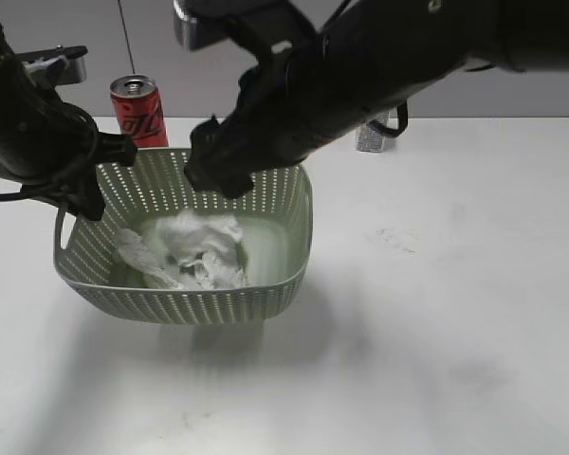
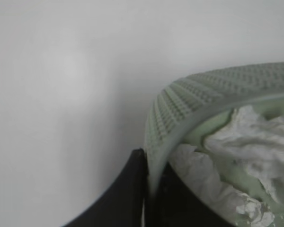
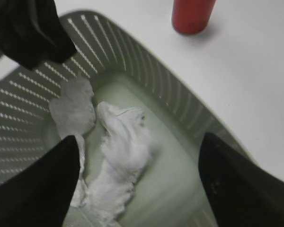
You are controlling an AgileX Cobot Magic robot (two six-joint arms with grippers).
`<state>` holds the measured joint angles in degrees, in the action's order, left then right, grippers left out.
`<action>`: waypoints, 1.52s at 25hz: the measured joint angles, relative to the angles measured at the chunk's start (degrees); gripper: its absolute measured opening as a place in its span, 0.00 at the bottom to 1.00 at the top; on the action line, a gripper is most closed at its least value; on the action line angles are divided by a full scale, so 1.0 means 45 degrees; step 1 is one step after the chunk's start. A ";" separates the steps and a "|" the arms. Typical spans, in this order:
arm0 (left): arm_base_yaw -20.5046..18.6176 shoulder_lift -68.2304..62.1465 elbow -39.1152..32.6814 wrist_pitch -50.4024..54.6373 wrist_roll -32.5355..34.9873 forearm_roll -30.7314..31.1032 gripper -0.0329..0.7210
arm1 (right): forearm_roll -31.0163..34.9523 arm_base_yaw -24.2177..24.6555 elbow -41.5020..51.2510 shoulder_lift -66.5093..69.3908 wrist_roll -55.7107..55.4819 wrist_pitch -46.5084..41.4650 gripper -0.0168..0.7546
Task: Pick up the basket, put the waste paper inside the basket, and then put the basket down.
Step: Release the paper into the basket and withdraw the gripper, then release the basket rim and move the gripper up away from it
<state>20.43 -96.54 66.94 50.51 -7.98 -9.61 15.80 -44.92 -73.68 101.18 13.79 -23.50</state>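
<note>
**Now: paper in basket, left gripper on the rim**

The basket (image 1: 185,242) is held up above the left of the white table (image 1: 436,313), tilted, its left side higher, w/ a shadow under it. The waste paper (image 1: 194,248) lies inside on the bottom, several crumpled wads together. The left gripper (image 2: 149,189) pinches the basket wall at the left rim, one finger outside, one inside. The right gripper (image 3: 139,182) hangs above the basket interior, fingers spread wide, holding nothing. A red can (image 1: 138,111) stands upright just behind the basket. A small grey-white carton (image 1: 373,136) is further right, partly hidden by the right arm.
</note>
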 joint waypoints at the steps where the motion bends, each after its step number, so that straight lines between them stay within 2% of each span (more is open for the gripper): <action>1: -0.0006 0.0000 0.0000 0.0080 -0.0014 0.0000 0.05 | -0.0181 0.0085 -0.0055 0.0091 -0.0118 -0.0298 0.81; 5: -0.0006 0.0000 0.0000 0.0256 -0.0249 0.0000 0.05 | -0.0984 0.1065 -0.0374 -0.0645 -0.0583 -0.1203 0.81; 7: -0.0006 0.0000 0.0000 0.0257 -0.0561 0.0000 0.05 | -0.1410 0.1965 -0.0426 -0.1339 -0.0643 -0.1719 0.81; 12: 0.0338 -0.0212 0.0108 -0.0182 -0.1438 -0.0028 0.05 | -0.1943 0.4998 -0.0266 -0.2616 -0.0432 -0.3825 0.79; 15: 0.0705 -0.1136 0.0712 -0.0067 -0.1563 -0.0045 0.05 | -0.2018 0.6343 0.0675 -0.3937 -0.0161 -0.4222 0.79; 18: 0.1130 -0.2355 0.1683 0.0102 -0.1632 -0.0045 0.05 | -0.2117 0.7130 0.2270 -0.5953 -0.0042 -0.4267 0.79; 23: 0.1785 -0.3842 0.3528 0.0207 -0.1686 -0.0032 0.05 | -0.2282 0.7281 0.5809 -0.9615 -0.0017 -0.4228 0.79; 27: 0.1985 -0.4469 0.4314 0.0608 -0.1698 -0.0032 0.05 | -0.2400 0.7287 0.8035 -1.2688 -0.0558 -0.4226 0.79; 33: 0.1985 -0.4486 0.4439 0.0683 -0.1698 0.0089 0.05 | -0.3428 0.7287 1.0334 -1.7368 -0.1045 -0.5036 0.79; 38: 0.1985 -0.4486 0.4439 0.0500 -0.1698 0.0112 0.05 | -0.3511 0.7287 1.0686 -2.0882 -0.1680 -0.5940 0.79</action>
<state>29.36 -116.72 86.91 52.76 -15.62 -9.11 0.00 -12.13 -25.60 7.21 6.23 -50.22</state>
